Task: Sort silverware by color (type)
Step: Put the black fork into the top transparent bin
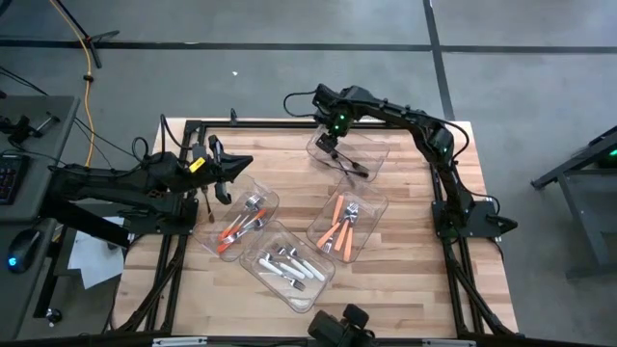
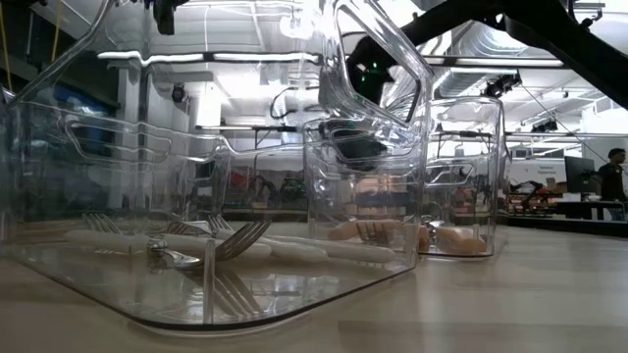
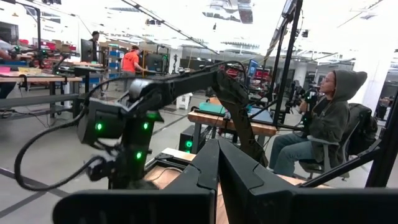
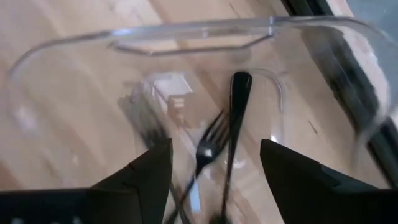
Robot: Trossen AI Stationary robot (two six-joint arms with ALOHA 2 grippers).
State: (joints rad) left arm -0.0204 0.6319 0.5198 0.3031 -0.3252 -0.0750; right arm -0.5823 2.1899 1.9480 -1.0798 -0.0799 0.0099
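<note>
1. A light butcher-block table [image 1: 405,280] stands on a grey workshop floor; the low view looks across it into a bright hall of benches, and the left wrist view shows a seated person in a hooded top [image 3: 323,118] and two people standing far back.
2. Black silverware [image 1: 349,162] lies in the far clear bin [image 1: 371,152]; the right wrist view shows a black fork [image 4: 208,146] beside a long black handle [image 4: 236,118], with their lower ends cut off and a blurred piece next to them that cannot be identified.
3. The right gripper [image 1: 331,141] hangs over that bin's far end with its fingers [image 4: 146,168] spread wide and nothing between them; the black pieces lie directly below the gap, apart from the fingers.
4. Orange-handled silverware [image 1: 337,229] with silver heads fills the bin just right of centre [image 1: 371,207].
5. White-handled silverware [image 1: 294,265] lies in the near bin [image 1: 318,289]; the low view shows their fork tines [image 2: 240,235] through warped clear walls.
6. A mixed bin [image 1: 270,198] nearest the left arm holds orange-handled pieces [image 1: 231,234] and metal heads whose types are hard to tell.
7. The left gripper [image 1: 220,172] hovers at the table's left edge, fingers pressed together and empty.
</note>
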